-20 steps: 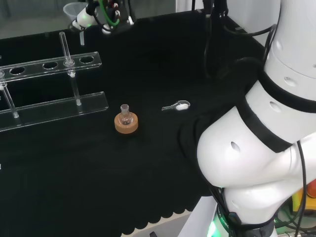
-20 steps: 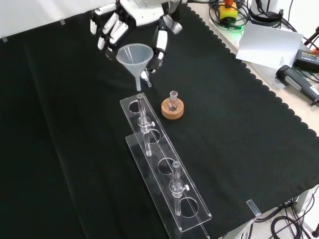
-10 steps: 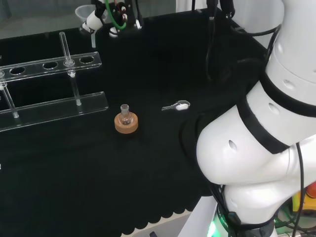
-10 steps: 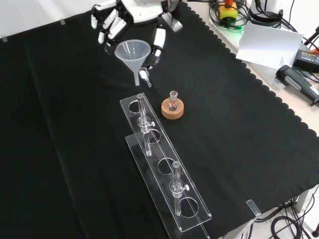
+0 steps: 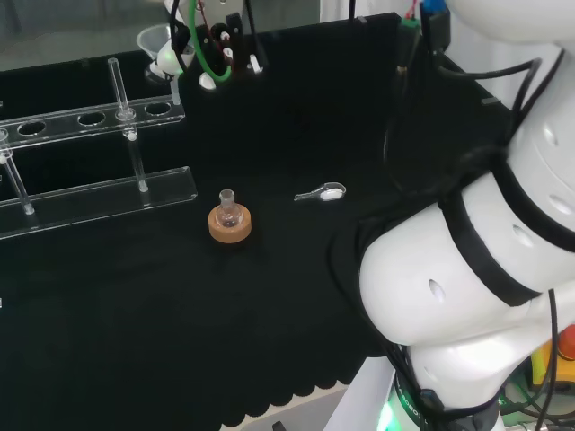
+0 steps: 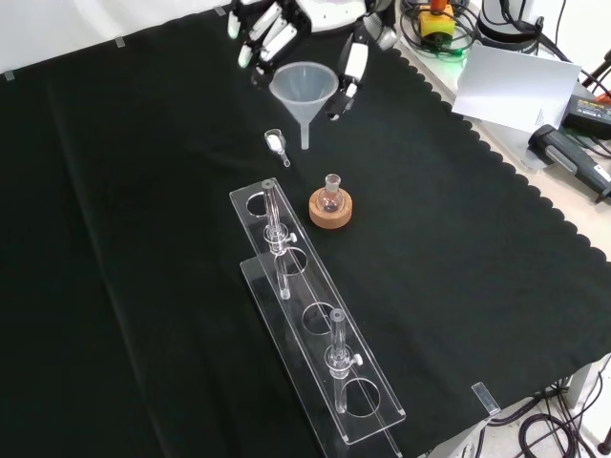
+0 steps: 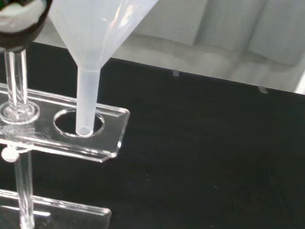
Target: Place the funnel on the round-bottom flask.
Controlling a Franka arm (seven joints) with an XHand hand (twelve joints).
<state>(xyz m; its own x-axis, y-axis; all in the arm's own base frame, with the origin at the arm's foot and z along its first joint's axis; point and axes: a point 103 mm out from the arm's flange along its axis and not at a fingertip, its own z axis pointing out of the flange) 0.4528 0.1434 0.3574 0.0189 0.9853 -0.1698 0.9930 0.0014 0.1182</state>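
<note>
I've got the funnel [image 6: 304, 88] up in the air, the hand [image 6: 286, 29] pinching its rim, fingers curled round it. Spout hangs above and beyond the flask [image 6: 331, 195] in the front view. The flask sits on its cork ring [image 6: 331, 211], neck empty. Lining up and lowering remain.

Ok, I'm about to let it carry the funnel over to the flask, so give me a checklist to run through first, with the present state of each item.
1. Funnel held in the hand, clear of the cloth: ok.
2. Funnel upright, stem pointing down: ok.
3. Round-bottom flask upright in its cork ring: ok.
4. Flask neck open, nothing on it: ok.
5. Stem lined up over the neck: not ok, the funnel hangs farther back in the front view.
6. Small scoop clear of the flask: ok.
</note>
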